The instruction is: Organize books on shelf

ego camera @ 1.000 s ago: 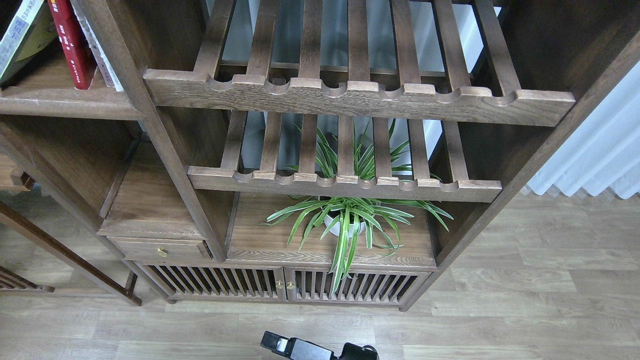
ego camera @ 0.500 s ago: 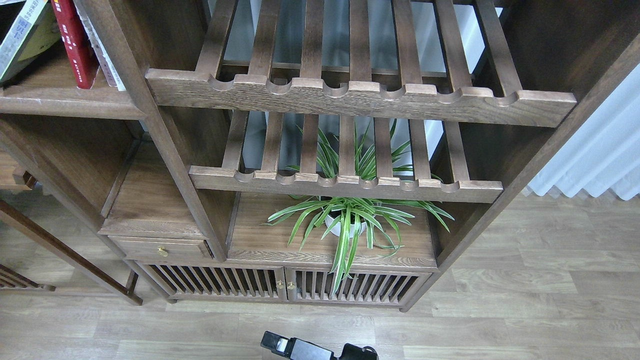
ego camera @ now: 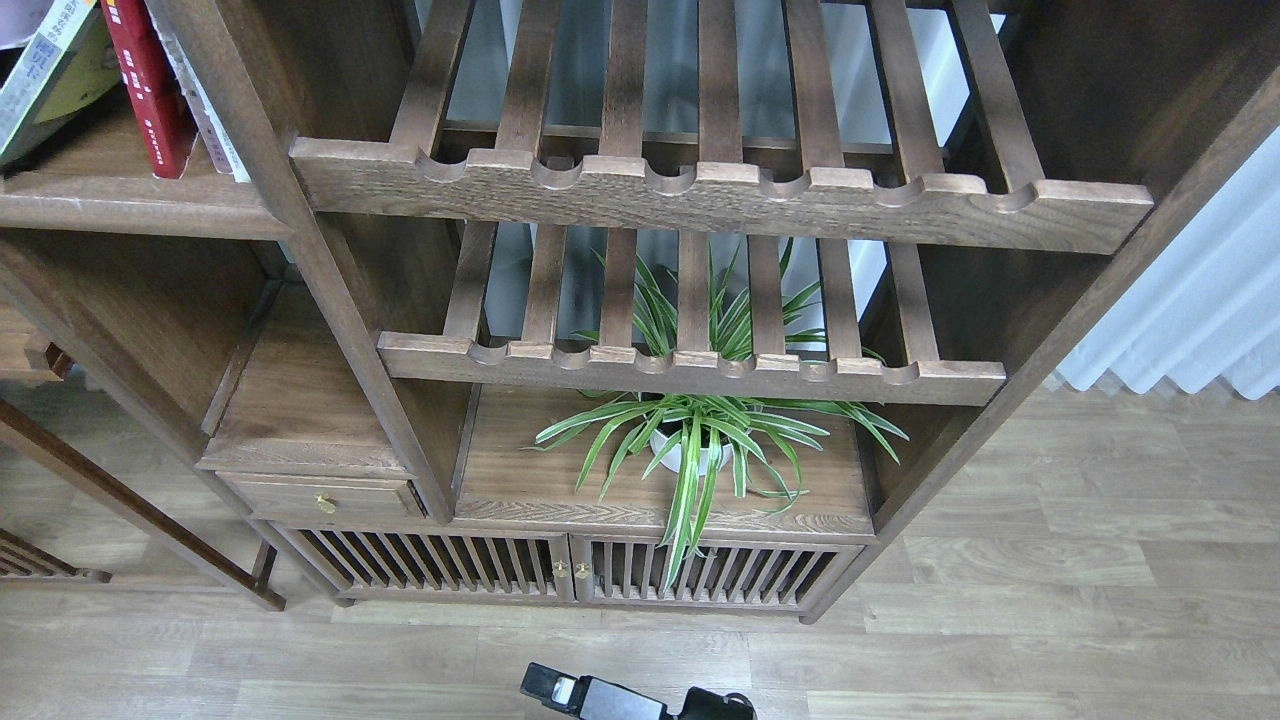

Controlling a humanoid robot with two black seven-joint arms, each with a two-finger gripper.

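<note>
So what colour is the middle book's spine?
Red, with small white print; the head view shows it.

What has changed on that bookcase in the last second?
Hardly anything. The whole view stayed almost still, so the books sit at nearly the same spot in the picture. They are in the same places on the shelf, the plant is unmoved, and nothing was grasped or released.
</note>
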